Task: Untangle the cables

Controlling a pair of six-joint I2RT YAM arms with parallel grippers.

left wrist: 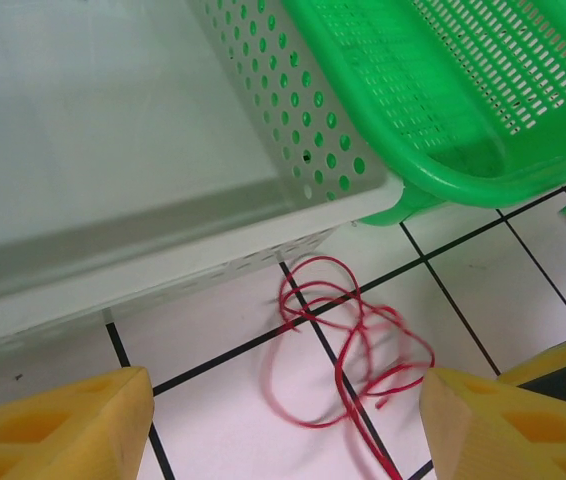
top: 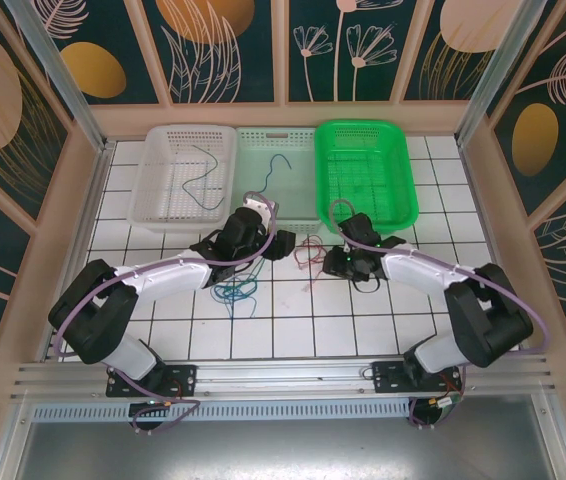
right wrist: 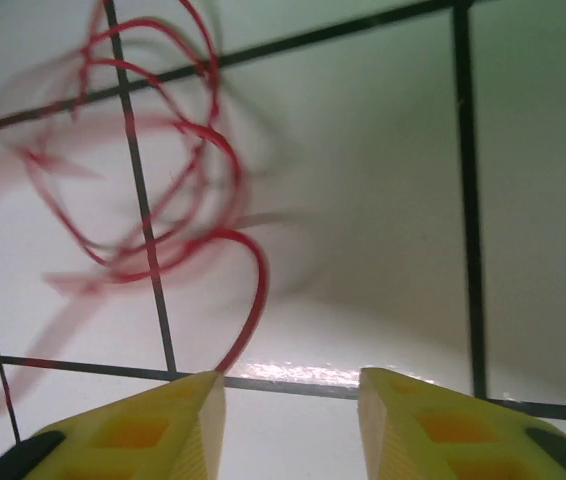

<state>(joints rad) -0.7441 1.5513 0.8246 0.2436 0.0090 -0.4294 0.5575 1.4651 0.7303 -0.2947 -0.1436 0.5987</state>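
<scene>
left pincer (left wrist: 283, 430): jaws wide apart | right pincer (right wrist: 288, 400): jaws closer (a gap shows) | left steeply tilted, right aimed roughly down

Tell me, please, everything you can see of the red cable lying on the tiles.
The red cable is a very thin, flexible wire, coiled into several loose overlapping loops. It lies on the white tiled table, across dark grout lines, close in front of the pale basket. One strand runs toward the open right claw; whether they touch is unclear.

Bright even light; red cable (right wrist: 260, 285) blurred, glare nr fingers (right wrist: 143, 430).
</scene>
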